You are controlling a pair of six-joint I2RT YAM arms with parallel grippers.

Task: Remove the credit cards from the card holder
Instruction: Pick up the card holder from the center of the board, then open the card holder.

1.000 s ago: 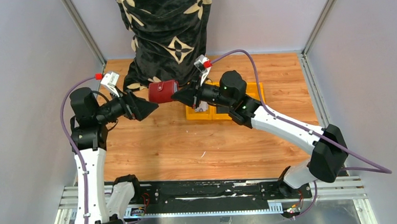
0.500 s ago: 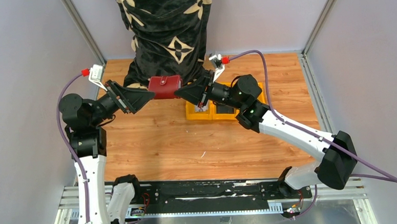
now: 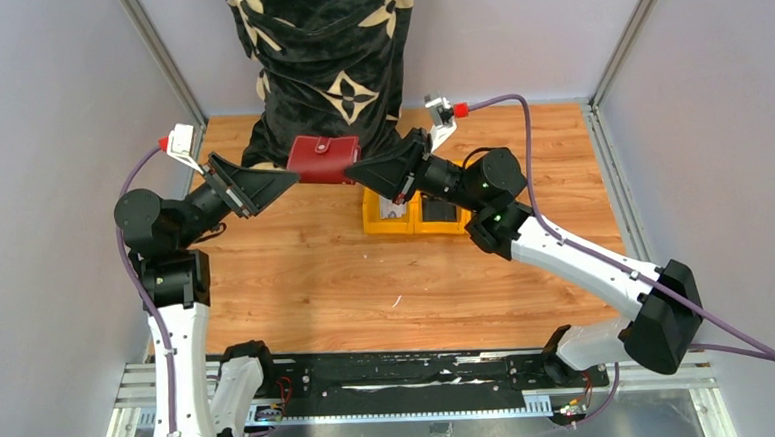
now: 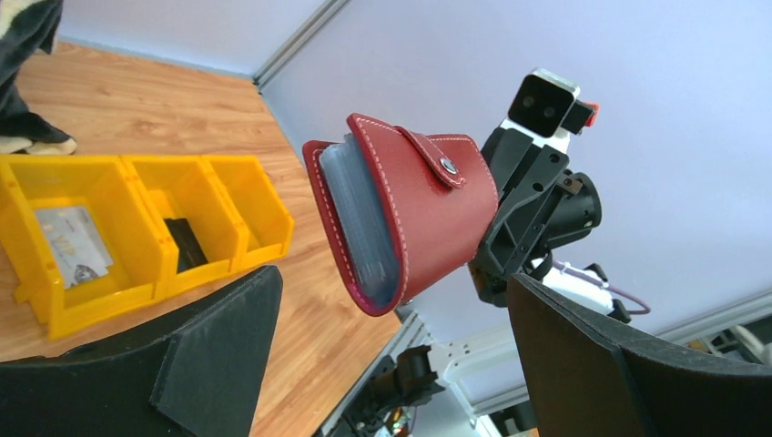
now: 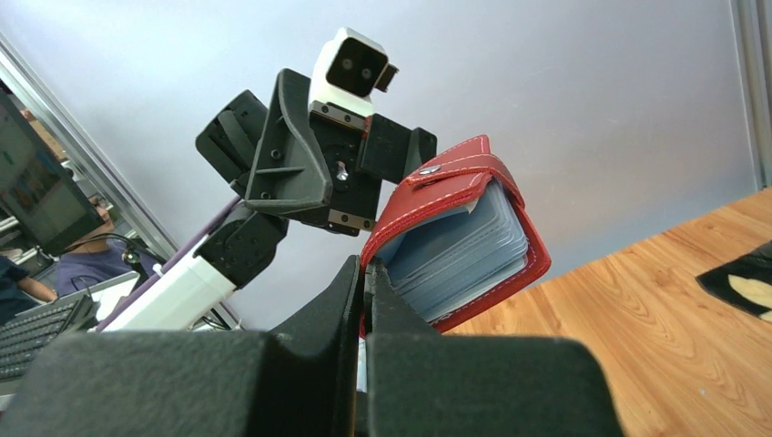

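From above, one maroon card holder point(image 3: 322, 160) hangs over the table point(image 3: 297, 283) between two arms that reach inward from either side. The right pincer point(image 3: 351, 170) grips its edge and the left pincer point(image 3: 289, 179) points at its other end.

In the left wrist view, the left fingers point(image 4: 209, 355) are spread wide, with the holder between them untouched. One yellow bin point(image 4: 264, 218) with three compartments holds one pale credit card point(image 4: 73, 244).

In the right wrist view, the fingers are clamped on the holder's edge, and its clear sleeves show.

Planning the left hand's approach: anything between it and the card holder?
Nothing visible. The right hand holds the card holder in midair, straight ahead of the open left hand; its strap is snapped shut.
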